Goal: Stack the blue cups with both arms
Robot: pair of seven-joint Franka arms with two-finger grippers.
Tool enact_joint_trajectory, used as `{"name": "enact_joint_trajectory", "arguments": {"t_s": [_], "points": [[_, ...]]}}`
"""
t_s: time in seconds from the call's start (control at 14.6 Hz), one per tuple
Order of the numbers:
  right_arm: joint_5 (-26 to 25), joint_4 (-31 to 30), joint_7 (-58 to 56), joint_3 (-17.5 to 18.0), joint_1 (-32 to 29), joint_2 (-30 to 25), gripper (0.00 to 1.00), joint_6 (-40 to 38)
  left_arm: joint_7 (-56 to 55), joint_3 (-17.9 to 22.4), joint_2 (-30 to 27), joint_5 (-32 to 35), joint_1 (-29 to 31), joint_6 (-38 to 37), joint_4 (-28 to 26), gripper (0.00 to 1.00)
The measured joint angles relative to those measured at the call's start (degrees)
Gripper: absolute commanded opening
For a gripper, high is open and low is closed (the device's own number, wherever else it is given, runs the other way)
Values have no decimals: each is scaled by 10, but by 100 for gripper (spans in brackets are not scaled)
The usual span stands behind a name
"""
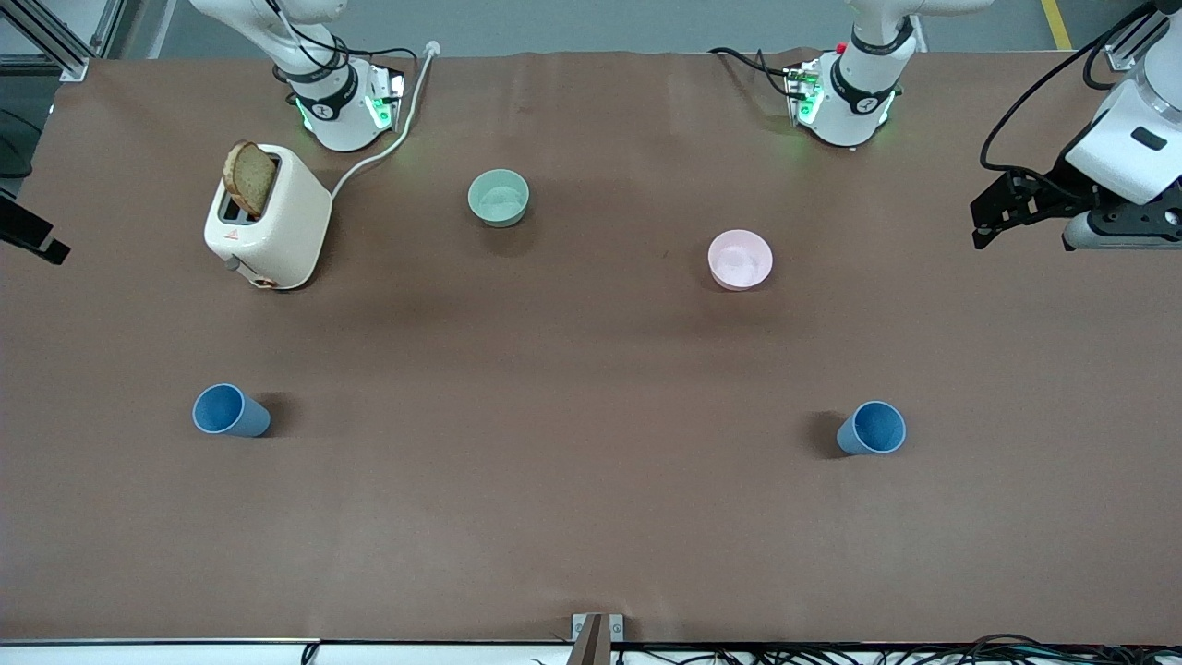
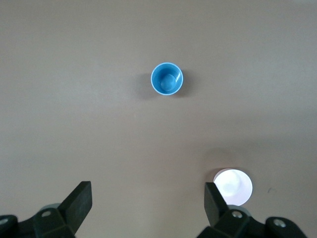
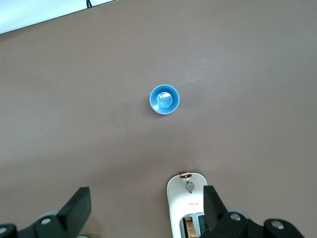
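Observation:
Two blue cups stand upright and apart on the brown table. One blue cup (image 1: 229, 411) is toward the right arm's end and shows in the right wrist view (image 3: 164, 99). The other blue cup (image 1: 873, 428) is toward the left arm's end and shows in the left wrist view (image 2: 167, 78). My left gripper (image 1: 1002, 214) hangs high over the table's end, open and empty (image 2: 147, 203). My right gripper (image 1: 28, 235) is high at the other end, open and empty (image 3: 147, 206). Neither gripper touches a cup.
A cream toaster (image 1: 268, 217) with a slice of bread (image 1: 249, 178) stands near the right arm's base, its white cable (image 1: 379, 152) running to the table's edge. A mint-green bowl (image 1: 499, 197) and a pale pink bowl (image 1: 740, 259) sit farther from the camera than the cups.

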Motion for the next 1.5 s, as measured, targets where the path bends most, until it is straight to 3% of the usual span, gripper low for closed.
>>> {"name": "enact_joint_trajectory", "arguments": {"t_s": [0.55, 1.16, 1.3, 1.5], "points": [[0, 0, -21, 1, 0, 0, 100, -1, 26, 2, 15, 0, 6, -6, 14, 100], [0, -10, -21, 0, 0, 5, 100, -12, 45, 3, 203, 0, 23, 154, 10, 100], [0, -43, -29, -3, -3, 18, 100, 30, 45, 3, 245, 0, 26, 219, -1, 99], [0, -112, -105, -6, -19, 72, 100, 157, 45, 3, 302, 0, 32, 294, -6, 84]]}}
